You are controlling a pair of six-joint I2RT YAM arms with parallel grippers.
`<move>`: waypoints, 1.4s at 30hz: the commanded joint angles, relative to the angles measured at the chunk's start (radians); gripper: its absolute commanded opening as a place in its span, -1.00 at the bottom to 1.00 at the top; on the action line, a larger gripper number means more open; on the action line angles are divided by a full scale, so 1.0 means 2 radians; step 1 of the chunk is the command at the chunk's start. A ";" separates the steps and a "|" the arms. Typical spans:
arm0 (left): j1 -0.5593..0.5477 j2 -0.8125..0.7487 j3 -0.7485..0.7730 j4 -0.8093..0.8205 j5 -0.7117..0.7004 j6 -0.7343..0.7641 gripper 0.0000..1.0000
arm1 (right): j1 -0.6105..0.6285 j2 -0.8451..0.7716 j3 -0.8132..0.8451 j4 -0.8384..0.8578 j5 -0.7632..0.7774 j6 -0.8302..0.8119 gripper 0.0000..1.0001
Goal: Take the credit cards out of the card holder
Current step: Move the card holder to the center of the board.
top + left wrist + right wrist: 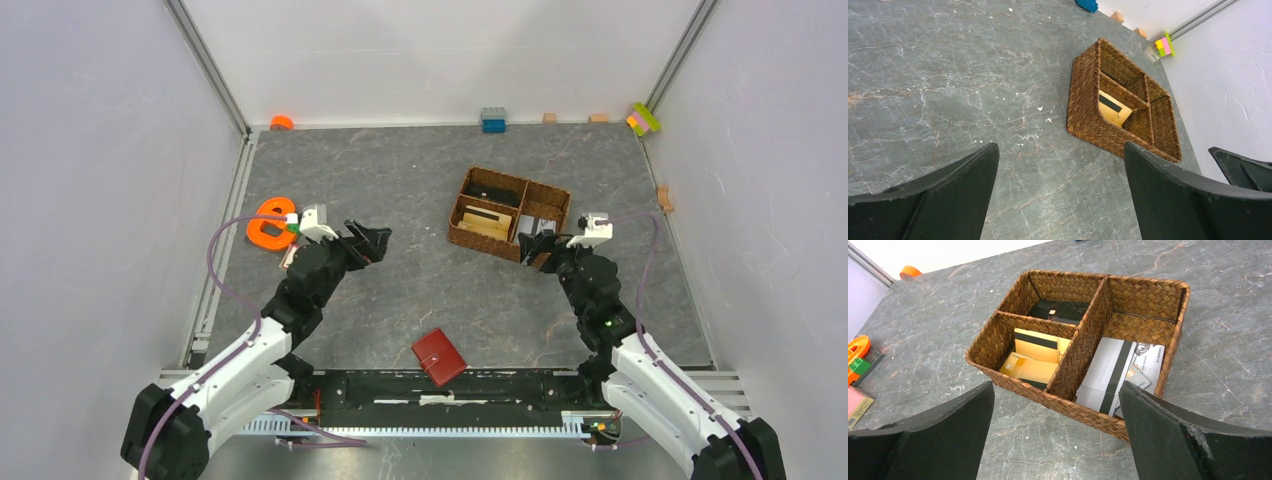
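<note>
nearest us, the card holder (438, 357) lies folded shut at the near edge of the table (400, 170), between the two arms. whether any cards sit inside it we cannot tell. we judge the trouble starts here: it is flat and unanchored, so a one-sided pinch could skid it off the edge, and opening it likely needs one gripper pinning while the other pulls.

further out, the left arm (285, 305) reaches forward on a bent elbow, well past the holder. the left gripper (372, 240) hangs over bare table, jaws wide apart and empty. the right arm (600, 300) mirrors it, and the right gripper (535, 245), equally wide and empty, hovers at the near rim of the wicker basket (1018, 385).

beyond that, credit cards (1035, 357) lie in the basket's compartments, so a low swing could clip it.
</note>
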 commanded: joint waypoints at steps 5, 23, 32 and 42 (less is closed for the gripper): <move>-0.004 -0.028 -0.008 -0.006 -0.042 0.012 1.00 | 0.001 0.048 0.070 -0.029 -0.095 -0.023 0.96; -0.004 0.003 -0.005 0.026 -0.006 0.005 0.96 | 0.253 0.158 0.081 -0.171 -0.119 -0.038 0.97; -0.006 -0.005 -0.007 0.022 -0.021 0.009 0.98 | 0.435 0.265 0.142 -0.210 0.007 0.020 0.97; -0.008 -0.001 -0.003 0.018 -0.019 0.017 0.97 | 0.499 0.393 0.266 -0.264 0.057 0.045 0.97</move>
